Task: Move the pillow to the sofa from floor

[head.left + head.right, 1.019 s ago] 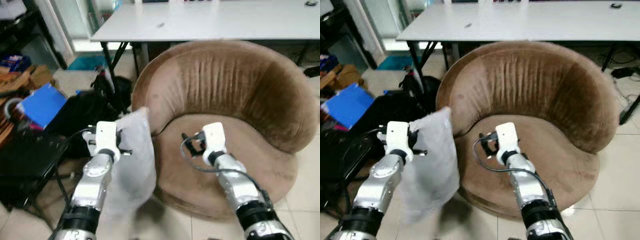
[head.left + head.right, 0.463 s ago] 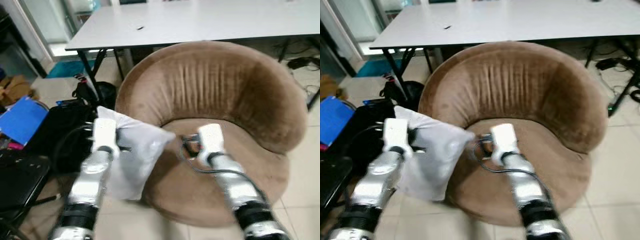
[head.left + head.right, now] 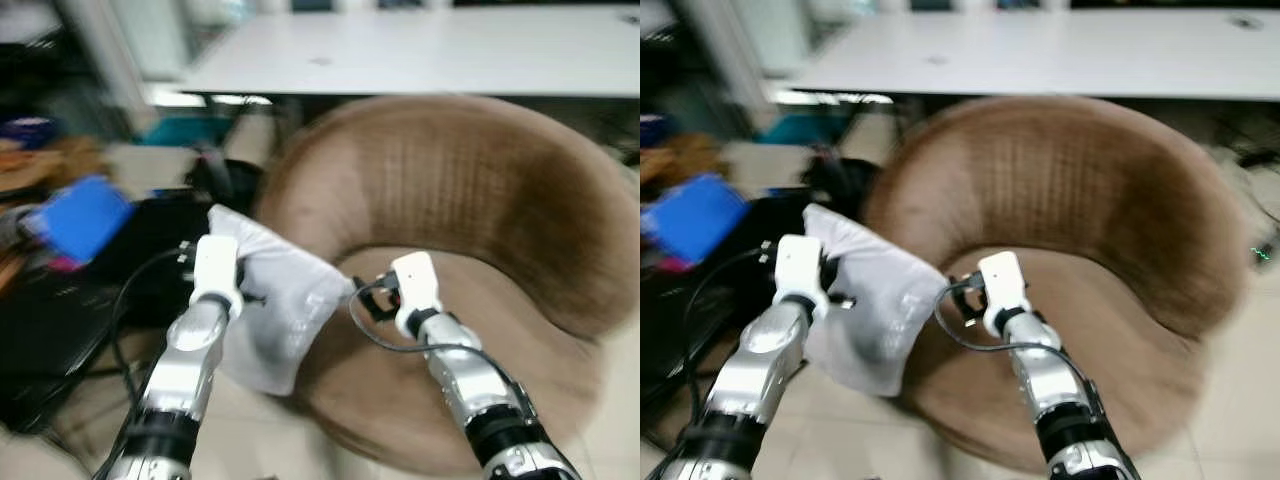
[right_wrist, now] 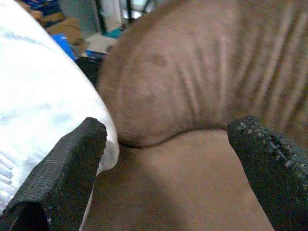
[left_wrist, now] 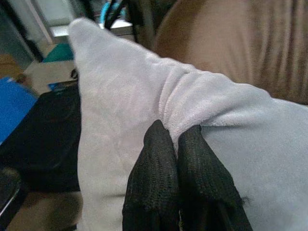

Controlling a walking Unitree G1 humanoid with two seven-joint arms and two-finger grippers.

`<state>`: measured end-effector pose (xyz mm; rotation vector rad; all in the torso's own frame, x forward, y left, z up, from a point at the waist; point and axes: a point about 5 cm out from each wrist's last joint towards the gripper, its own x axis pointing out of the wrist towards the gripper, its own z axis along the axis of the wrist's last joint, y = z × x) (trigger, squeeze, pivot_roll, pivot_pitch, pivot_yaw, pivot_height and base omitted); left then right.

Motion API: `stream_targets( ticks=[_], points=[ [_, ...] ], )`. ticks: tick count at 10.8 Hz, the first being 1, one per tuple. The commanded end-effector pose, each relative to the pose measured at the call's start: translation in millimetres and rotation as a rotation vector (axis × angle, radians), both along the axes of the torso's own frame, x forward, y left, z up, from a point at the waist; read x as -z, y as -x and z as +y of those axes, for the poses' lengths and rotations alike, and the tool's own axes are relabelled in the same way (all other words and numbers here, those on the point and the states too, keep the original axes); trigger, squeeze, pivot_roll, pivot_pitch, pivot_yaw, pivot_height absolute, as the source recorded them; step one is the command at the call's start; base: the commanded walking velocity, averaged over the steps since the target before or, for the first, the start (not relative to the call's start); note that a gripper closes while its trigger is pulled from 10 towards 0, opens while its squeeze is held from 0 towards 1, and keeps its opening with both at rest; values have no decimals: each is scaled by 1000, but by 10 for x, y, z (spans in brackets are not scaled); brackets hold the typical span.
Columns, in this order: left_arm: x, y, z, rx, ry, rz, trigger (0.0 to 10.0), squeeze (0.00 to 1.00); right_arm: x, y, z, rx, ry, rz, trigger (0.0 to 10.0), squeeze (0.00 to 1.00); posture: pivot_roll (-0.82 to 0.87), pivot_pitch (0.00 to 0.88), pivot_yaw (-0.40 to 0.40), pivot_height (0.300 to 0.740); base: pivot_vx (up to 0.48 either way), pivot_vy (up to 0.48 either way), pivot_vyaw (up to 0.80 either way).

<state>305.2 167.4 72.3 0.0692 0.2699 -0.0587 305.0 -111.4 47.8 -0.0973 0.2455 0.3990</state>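
While the head pictures are blurred, the main things can be read well enough.

Pillow: the white pillow (image 3: pixel 282 300) hangs in the air at the left edge of the sofa; one corner reaches over the seat rim, the rest hangs outside it, above the floor.
Left gripper: the left gripper (image 5: pixel 175 137) has its two black fingers (image 5: pixel 159 159) pressed together on a fold of the pillow's cloth, and the fabric wrinkles where they pinch it. The pillow's weight hangs from this grip.
Right gripper: the right gripper (image 4: pixel 168 139) is above the sofa seat with its fingers wide apart and nothing between them. One finger (image 4: pixel 72 159) is just beside the pillow's corner; whether it touches the cloth, I cannot tell. The other finger stands in front of the brown backrest.
Sofa: the round brown sofa (image 3: pixel 480 190) has a curved back and a flat seat, and it stands directly in front of the robot.
Table: a white table (image 3: pixel 420 60) stands behind the sofa.
Left side of room: a blue folder (image 3: pixel 80 215) lies on dark bags and cases (image 3: pixel 150 250) near the pillow, all of it blurred.
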Motion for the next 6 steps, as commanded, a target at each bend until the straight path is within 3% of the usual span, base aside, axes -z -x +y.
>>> stream_targets(
  ticks=[1,6],
  points=[
    [-166,-60,-5,3,5,-76,10000,0,-33,-13,-6,-7,1,-22,10000,0,-166,0,93,740,270,0,0],
    [-148,-51,-10,6,11,-57,10000,0,-26,9,5,-27,-15,-35,10000,0,-164,0,92,740,480,0,0]
  ],
)
